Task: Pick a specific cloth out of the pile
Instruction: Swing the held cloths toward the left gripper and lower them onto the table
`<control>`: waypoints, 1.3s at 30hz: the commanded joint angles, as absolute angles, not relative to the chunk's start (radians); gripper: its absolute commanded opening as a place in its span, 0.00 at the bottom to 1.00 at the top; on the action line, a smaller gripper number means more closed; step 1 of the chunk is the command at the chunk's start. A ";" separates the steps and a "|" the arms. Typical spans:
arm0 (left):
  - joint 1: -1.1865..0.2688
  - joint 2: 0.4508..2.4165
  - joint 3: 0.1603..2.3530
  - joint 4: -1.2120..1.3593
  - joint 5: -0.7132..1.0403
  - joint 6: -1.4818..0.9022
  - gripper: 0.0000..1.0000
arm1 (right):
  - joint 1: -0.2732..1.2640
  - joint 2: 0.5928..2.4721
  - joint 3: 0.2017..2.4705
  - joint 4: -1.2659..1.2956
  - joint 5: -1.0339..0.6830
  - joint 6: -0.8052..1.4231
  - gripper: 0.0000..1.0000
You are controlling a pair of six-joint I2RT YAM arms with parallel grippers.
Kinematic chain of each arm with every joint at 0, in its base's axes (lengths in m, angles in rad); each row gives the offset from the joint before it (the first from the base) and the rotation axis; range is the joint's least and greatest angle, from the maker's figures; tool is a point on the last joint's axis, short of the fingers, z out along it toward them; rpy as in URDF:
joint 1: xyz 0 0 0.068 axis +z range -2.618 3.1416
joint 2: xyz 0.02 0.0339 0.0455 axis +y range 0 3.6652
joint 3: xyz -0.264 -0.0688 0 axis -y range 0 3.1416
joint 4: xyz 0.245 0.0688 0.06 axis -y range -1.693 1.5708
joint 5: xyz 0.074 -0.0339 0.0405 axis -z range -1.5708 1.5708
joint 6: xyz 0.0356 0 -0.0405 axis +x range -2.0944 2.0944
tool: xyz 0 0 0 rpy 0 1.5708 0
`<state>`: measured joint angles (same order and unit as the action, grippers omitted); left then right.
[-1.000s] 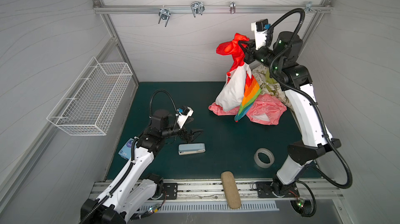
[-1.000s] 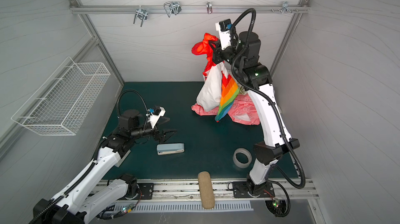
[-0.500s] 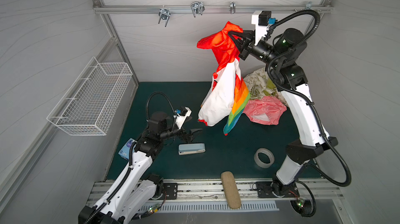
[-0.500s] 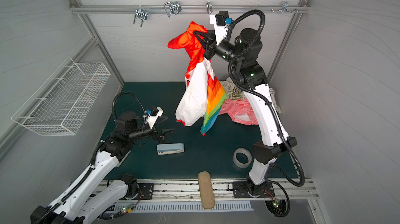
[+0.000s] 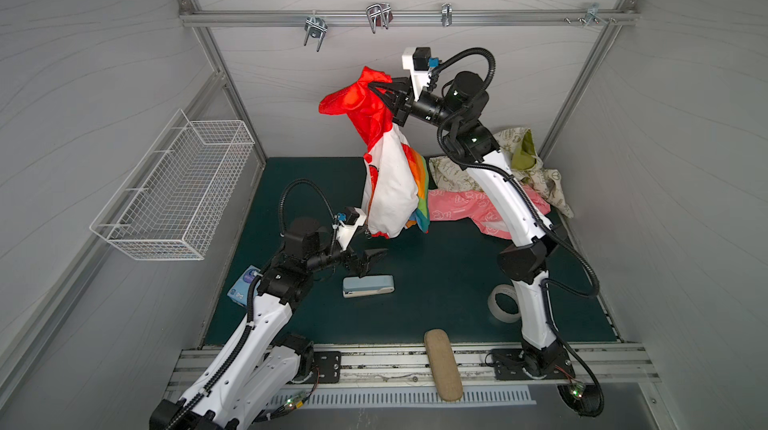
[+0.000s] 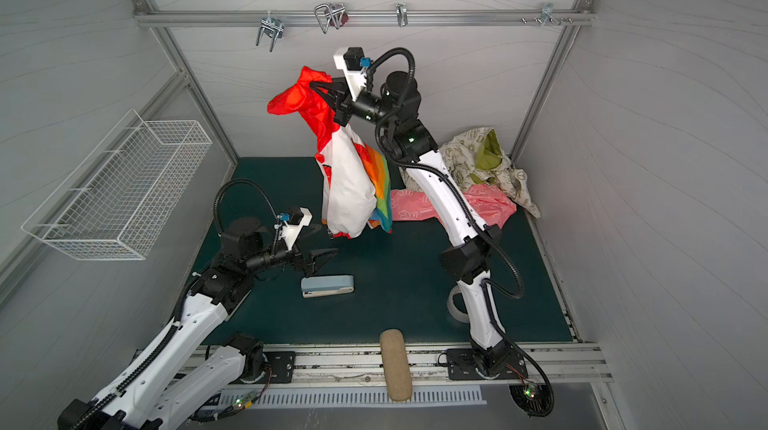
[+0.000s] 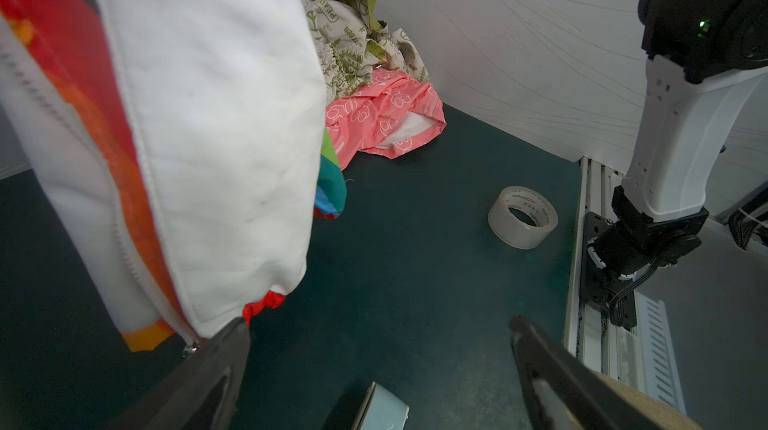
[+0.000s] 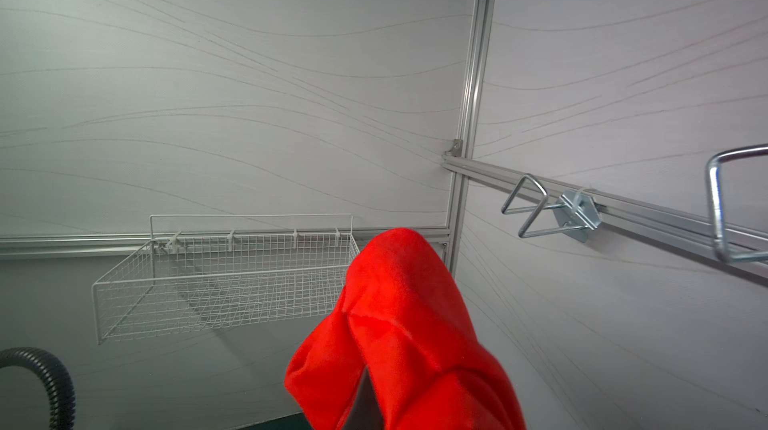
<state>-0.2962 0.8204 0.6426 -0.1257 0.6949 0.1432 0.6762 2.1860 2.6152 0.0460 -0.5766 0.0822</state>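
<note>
Right tool point(image 5: 379, 92) is clenched on a bunched red end of the thin red-orange cloth with the white panel and rainbow stripes point(image 5: 390, 195) and holds it high near the far wall. The cloth hangs slack with its long axis vertical: gripped end up, hem down at centre, over the dark green counter point(image 5: 436, 282). The fabric is light and creased. The left wrist view shows a stitched white panel and a zip edge. I cannot tell whether the hem touches the counter.

The pile point(image 5: 536, 182) sits far right in the corner: crumpled cream cloth with olive print point(image 5: 523, 166) over pink cloth with white outline print point(image 5: 461, 207). The right arm crosses in front of it. The rainbow edge overlaps the pink cloth's left end in both top views; contact unclear.

Left tool point(image 5: 371, 259) is released and empty, jaws spread, just below the hem. A pale blue stapler point(image 5: 368, 285) lies near it. A clear tape roll point(image 7: 515, 232) stands by the right arm's base. A tan oblong pad point(image 5: 442, 365) lies on the near rail. A white wire basket point(image 5: 174, 195) is on the left wall.
</note>
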 commanded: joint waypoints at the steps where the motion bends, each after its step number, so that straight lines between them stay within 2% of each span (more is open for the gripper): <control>1: -0.301 0.808 0.643 -0.087 0.695 0.167 0.99 | 0.695 2.228 2.668 0.195 -0.593 0.086 0.00; 8: -0.300 0.798 0.635 -0.104 0.654 0.192 0.99 | 0.682 2.317 2.637 0.170 -0.642 0.166 0.00; 18: -0.301 0.793 0.635 -0.103 0.658 0.195 0.99 | 0.641 2.187 2.186 0.106 -0.738 0.222 0.00; 22: -0.301 0.797 0.633 -0.098 0.663 0.190 0.99 | 0.636 2.101 1.983 0.092 -0.721 0.178 0.00; 31: -0.303 0.796 0.632 -0.094 0.664 0.185 0.99 | 0.636 1.983 1.715 -0.047 -0.640 0.094 0.00; 39: -0.306 0.799 0.631 -0.094 0.666 0.184 0.99 | 0.678 2.016 1.674 -0.347 -0.509 0.021 0.00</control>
<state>-0.2977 0.8066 0.6258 -0.1223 0.6617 0.1722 0.6529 1.9980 1.6775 -0.1890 -0.5732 0.0753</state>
